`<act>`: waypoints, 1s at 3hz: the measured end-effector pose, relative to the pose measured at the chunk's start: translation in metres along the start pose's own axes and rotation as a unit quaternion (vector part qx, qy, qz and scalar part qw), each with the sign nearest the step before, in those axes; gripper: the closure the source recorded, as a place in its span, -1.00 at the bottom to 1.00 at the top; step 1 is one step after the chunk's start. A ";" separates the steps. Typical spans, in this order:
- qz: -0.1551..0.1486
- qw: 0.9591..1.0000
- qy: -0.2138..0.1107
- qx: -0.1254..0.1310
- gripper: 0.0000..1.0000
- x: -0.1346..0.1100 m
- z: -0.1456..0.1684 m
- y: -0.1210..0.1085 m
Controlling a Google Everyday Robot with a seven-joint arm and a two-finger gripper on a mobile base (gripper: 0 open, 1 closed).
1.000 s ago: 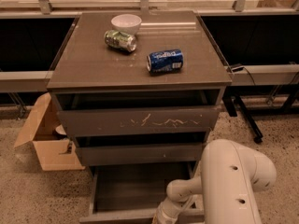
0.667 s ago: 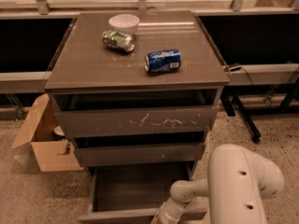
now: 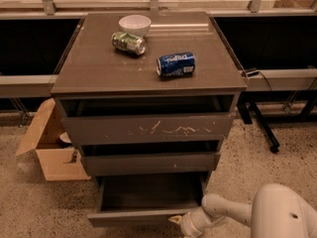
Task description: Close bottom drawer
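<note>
Drawer (image 3: 148, 195) at the very bottom of the cabinet (image 3: 225, 108), pulled out toward the camera, flat grey tray visible. End effector (image 3: 177, 221) low, at the right end of the drawer's front panel, touching it or just beside it; fingers spread. Above, middle drawer (image 3: 148, 163) and scratched drawer (image 3: 148, 129), both slightly out. On the surface (image 3: 94, 71): blue can (image 3: 176, 65) on its side, green can (image 3: 129, 42) touching white bowl (image 3: 134, 24). Cardboard box (image 3: 52, 155) on floor, left.

Grey-brown bottom drawer (image 3: 148, 197) stands pulled open, gripper (image 3: 176, 220) at its front's right end.
</note>
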State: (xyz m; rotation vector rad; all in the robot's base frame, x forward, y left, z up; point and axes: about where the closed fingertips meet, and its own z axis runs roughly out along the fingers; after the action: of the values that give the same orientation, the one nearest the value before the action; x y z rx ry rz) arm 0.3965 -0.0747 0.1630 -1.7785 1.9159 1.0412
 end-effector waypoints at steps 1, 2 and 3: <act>-0.025 0.997 -0.075 0.020 -1.00 0.011 -0.027 -0.020; -0.044 0.992 -0.112 0.033 -1.00 0.013 -0.047 -0.031; -0.068 0.986 -0.144 0.042 -0.46 0.009 -0.070 -0.049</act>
State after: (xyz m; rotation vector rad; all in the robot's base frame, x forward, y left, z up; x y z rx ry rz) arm 0.4583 -0.1276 0.1908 -1.5895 1.6180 1.0845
